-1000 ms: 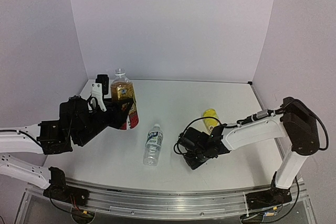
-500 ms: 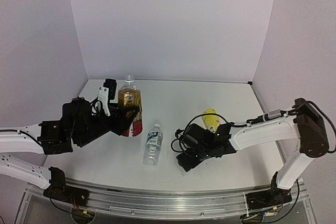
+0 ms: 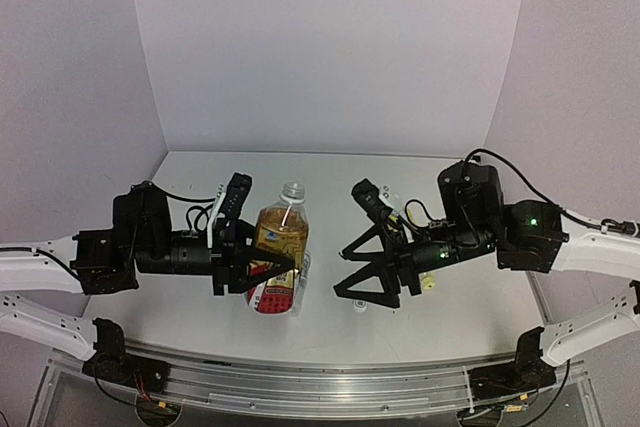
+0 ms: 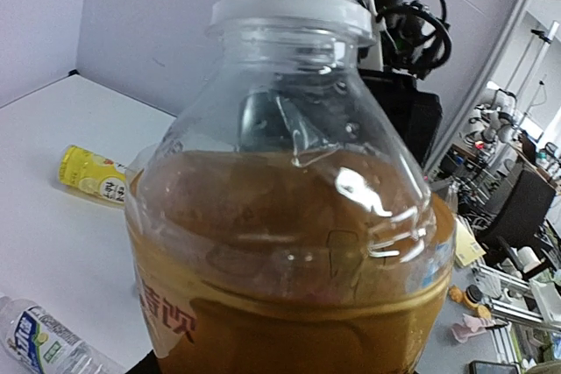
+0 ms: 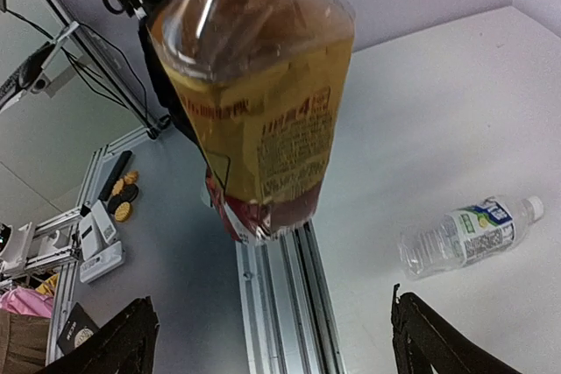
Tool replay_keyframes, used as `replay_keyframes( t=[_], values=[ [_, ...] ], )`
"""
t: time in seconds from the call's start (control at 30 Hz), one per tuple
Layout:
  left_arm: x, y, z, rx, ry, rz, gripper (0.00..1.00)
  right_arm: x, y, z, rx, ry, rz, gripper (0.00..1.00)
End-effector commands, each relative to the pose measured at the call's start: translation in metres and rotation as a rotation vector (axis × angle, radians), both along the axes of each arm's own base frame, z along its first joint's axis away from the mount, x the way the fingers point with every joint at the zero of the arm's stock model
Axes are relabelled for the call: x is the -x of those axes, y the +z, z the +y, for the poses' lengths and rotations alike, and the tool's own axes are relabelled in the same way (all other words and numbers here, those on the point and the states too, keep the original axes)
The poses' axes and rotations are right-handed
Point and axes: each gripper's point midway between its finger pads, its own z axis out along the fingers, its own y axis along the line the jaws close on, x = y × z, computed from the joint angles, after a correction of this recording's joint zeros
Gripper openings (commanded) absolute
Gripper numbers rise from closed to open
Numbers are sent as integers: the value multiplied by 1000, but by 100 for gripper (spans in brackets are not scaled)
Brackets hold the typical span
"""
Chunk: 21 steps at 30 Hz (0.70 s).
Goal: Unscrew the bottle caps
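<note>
Top view: carried since a second ago from near the worktop's (image 3: 420,172) back-left corner to above its middle, just left of centre, amber bottle (image 3: 280,242) clamped in the closed left end effector (image 3: 250,259); right end effector (image 3: 362,243) no longer shut, gaping, empty. Left wrist: red Chinese characters on gold band (image 4: 162,304). Right wrist: golden-yellow label (image 5: 272,146), most print too small to read

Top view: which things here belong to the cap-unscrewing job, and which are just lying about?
Job:
- amber bottle, gripped by the left end effector
- clear bottle, lying on its side
- yellow bottle, lying on its side

Lying about:
- workshop clutter in the background
</note>
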Motion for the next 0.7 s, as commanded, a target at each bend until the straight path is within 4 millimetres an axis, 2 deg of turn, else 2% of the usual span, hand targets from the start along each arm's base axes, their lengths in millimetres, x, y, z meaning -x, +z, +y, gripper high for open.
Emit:
replay_keyframes(
  t=[0.0,0.23,0.43,0.67],
  values=[
    [23,41,-3,118,-136,-43,4,9,55,17,-195,89,-52,89],
    [13,38,-15,93,-109,-33,3,-15,74,44,-266,15,-71,88],
    [1,42,-18,108,-50,-31,3,-17,74,61,-291,30,1,85],
    [5,39,-22,103,-80,-20,4,-22,74,75,-337,34,36,78]
  ],
)
